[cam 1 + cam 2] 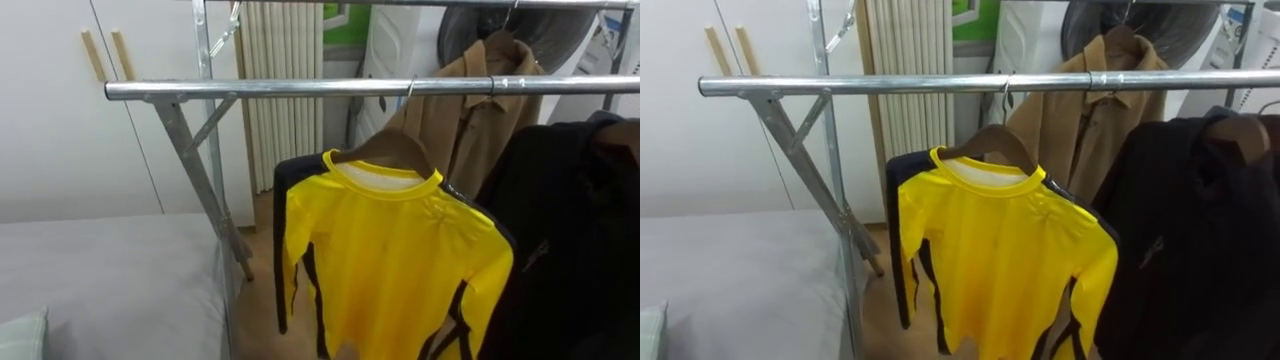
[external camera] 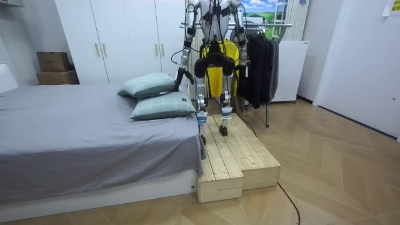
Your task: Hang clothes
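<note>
The yellow shirt (image 1: 400,260) hangs on the rail (image 1: 300,88) — a stray knock could unhook it; left hand (image 2: 181,75) — open and empty; right hand (image 2: 242,60) — grip I cannot tell.

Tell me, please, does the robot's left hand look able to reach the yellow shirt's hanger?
Probably yes: the hanger hangs on the rail straight ahead with nothing between, though the left hand sits low beside the robot.
</note>
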